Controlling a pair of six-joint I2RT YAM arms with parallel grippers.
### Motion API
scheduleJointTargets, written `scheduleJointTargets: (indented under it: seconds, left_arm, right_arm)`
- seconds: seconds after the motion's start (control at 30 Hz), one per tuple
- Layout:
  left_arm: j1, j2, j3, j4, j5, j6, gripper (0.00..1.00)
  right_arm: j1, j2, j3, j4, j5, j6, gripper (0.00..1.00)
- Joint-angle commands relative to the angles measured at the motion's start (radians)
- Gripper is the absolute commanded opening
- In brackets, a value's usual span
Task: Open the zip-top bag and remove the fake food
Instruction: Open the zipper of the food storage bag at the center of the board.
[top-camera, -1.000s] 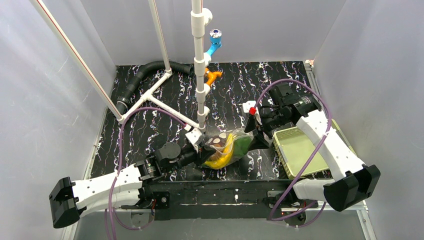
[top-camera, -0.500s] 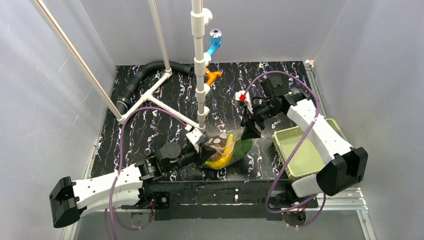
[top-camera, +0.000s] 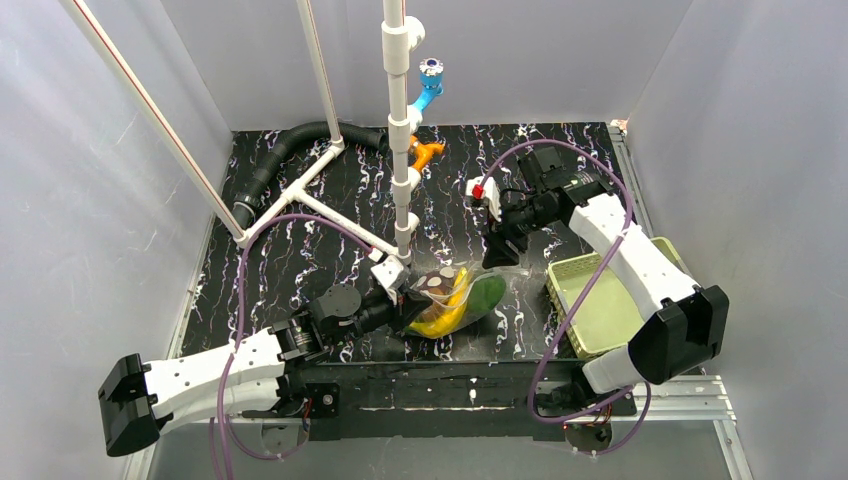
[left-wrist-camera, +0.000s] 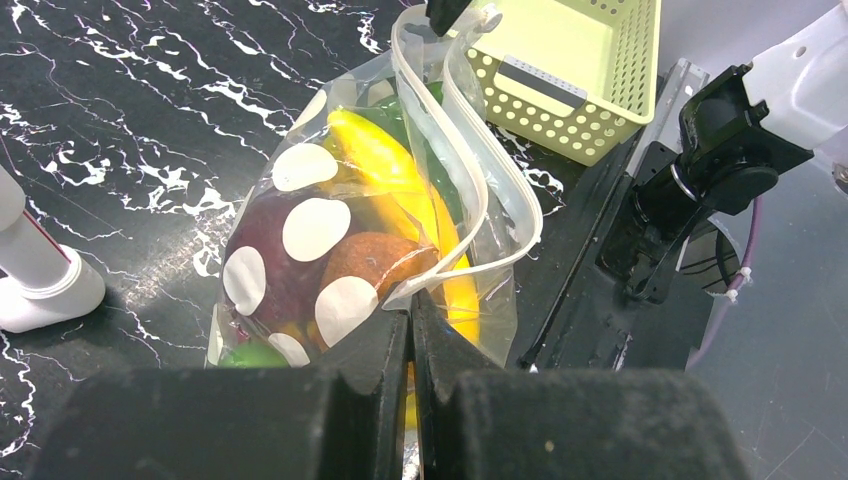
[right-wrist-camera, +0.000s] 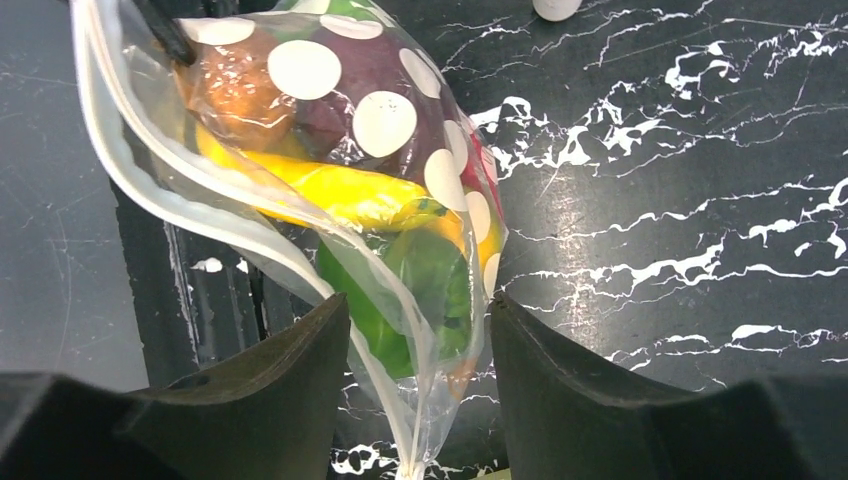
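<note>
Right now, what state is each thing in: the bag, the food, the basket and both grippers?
bag: zip parted, mouth open.
food: inside the bag.
left gripper: shut on the bag's rim.
right gripper: open, a finger on either side of the bag's far end, not pinching it.
basket: upright on the table, to the right of the bag.

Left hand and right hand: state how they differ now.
The left hand is shut, pinching the rim of the zip-top bag; the right hand is open, its fingers apart on either side of the bag's other end. The left hand reaches in from the near side, the right hand from the far side. Both black-fingered hands are at the bag.
</note>
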Motion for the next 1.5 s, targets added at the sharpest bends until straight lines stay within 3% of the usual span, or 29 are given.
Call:
scheduleJointTargets:
  seconds: [0.0, 0.8, 0.93, 1.2, 1.47]
  left_arm:
    - [0.001, -0.019, 0.027, 0.015, -0.001, 0.008, 0.00]
    - [0.000, -0.038, 0.024, 0.003, -0.013, 0.016, 0.00]
    - [0.001, -0.040, 0.021, 0.004, -0.014, 0.014, 0.00]
    - [0.000, -0.054, 0.006, 0.011, -0.015, -0.001, 0.00]
    - [0.000, -0.051, -0.008, 0.027, 0.003, -0.038, 0.00]
  right_arm:
    - [0.006, 0.019, 0.001, 0.033, 0.035, 0.010, 0.58]
    - [0.089, 0.039, -0.065, -0.031, 0.016, -0.126, 0.50]
    - [0.105, 0.035, -0.076, -0.019, 0.041, -0.129, 0.40]
    - [0.120, 0.030, -0.043, -0.015, 0.062, -0.118, 0.01]
    - [0.120, 0.004, 0.026, 0.036, 0.132, -0.083, 0.01]
